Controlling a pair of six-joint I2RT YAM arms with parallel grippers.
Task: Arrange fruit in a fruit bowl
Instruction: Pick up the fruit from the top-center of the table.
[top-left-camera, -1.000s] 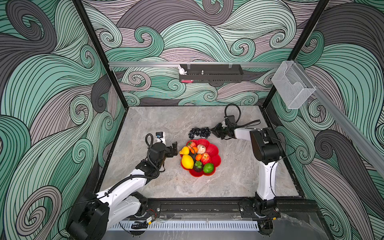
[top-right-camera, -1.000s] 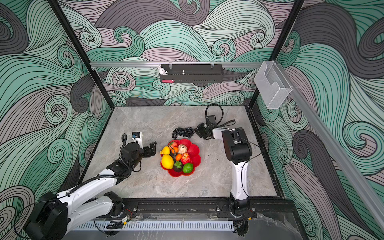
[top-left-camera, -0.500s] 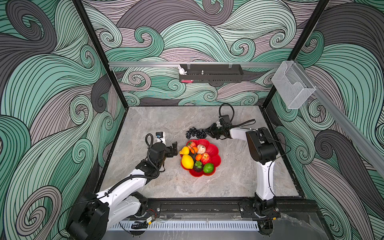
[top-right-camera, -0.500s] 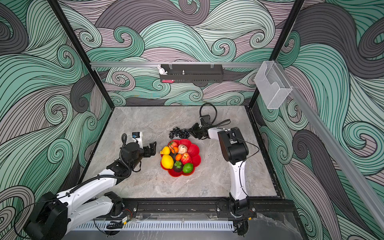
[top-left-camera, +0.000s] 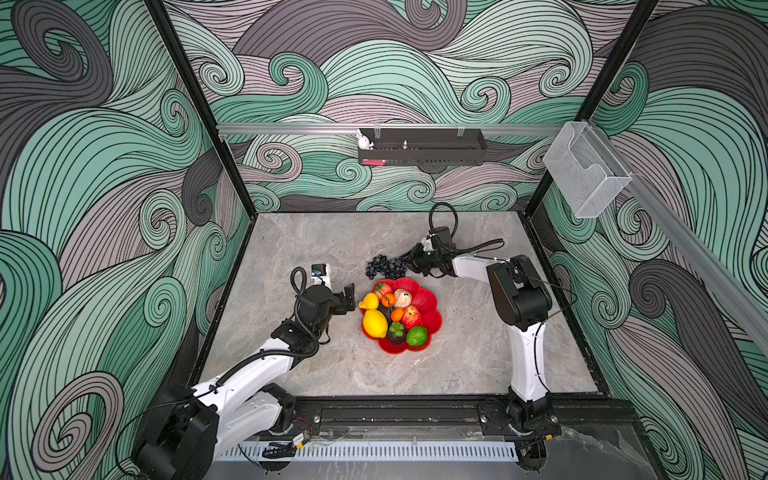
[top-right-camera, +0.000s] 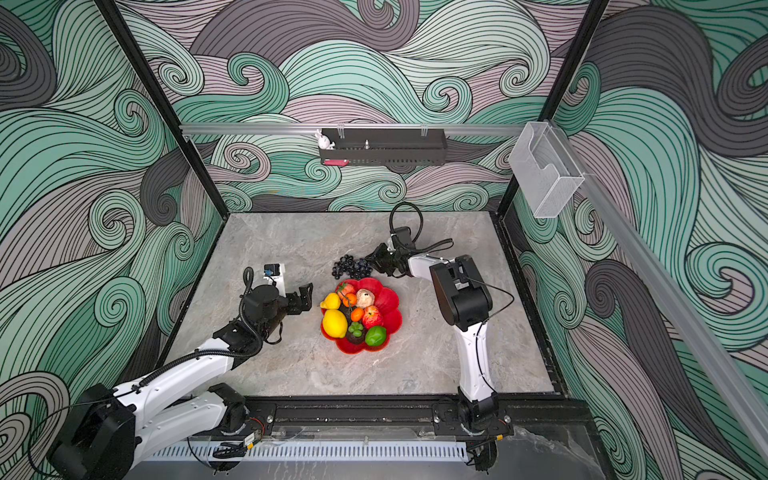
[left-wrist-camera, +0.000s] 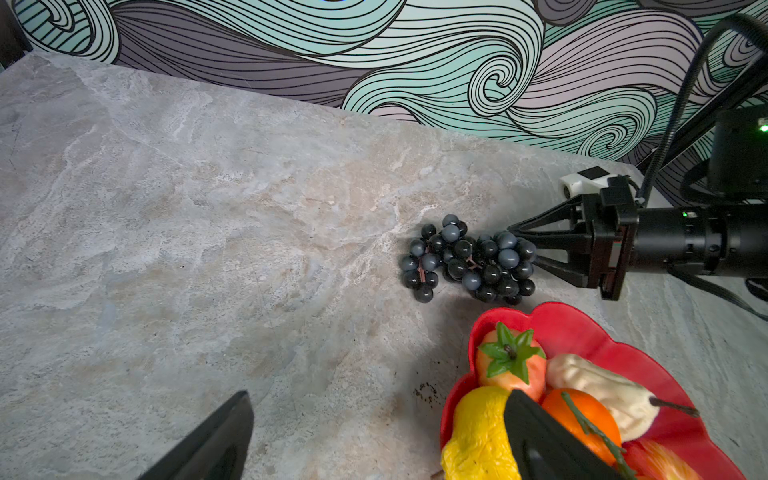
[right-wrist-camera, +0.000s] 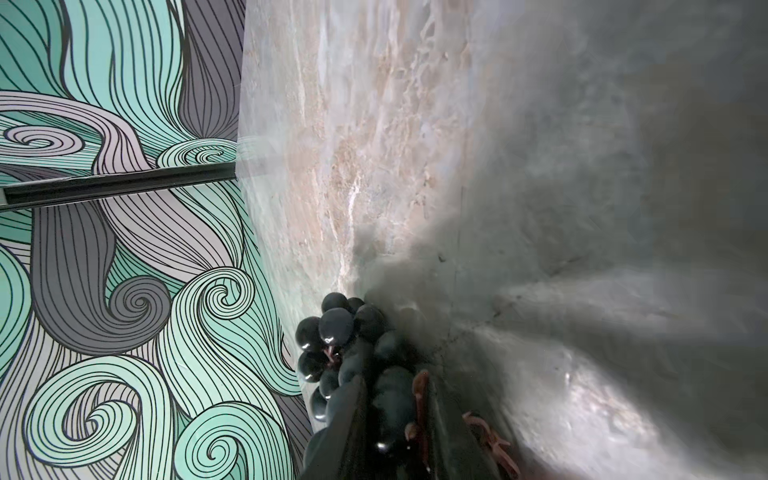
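Observation:
The red scalloped fruit bowl (top-left-camera: 430, 296) (top-right-camera: 392, 298) sits mid-table holding a big lemon (top-left-camera: 375, 323), a lime (top-left-camera: 417, 336), an apple (top-left-camera: 410, 316), a beige pear (top-left-camera: 402, 297), tangerines (top-left-camera: 397, 314) and a mangosteen (top-left-camera: 396, 332). The black grape bunch (top-left-camera: 384, 267) (left-wrist-camera: 469, 262) lies on the table just behind the bowl. My right gripper (top-left-camera: 409, 262) (left-wrist-camera: 523, 253) reaches in low from the right, shut on the bunch's near end, with grapes (right-wrist-camera: 345, 353) between its fingers. My left gripper (top-left-camera: 351, 297) (left-wrist-camera: 378, 399) hovers open at the bowl's left rim, holding nothing.
A black shelf (top-left-camera: 422, 147) hangs on the back wall and a white wire-mesh holder (top-left-camera: 584, 174) on the right rail. The marble tabletop (top-left-camera: 316, 241) is walled on three sides. The right arm's elbow (top-left-camera: 519, 295) stands right of the bowl.
My right gripper has slid leftwards along the table, and the grape bunch has shifted left with it. The left arm and the bowl's fruit have stayed still.

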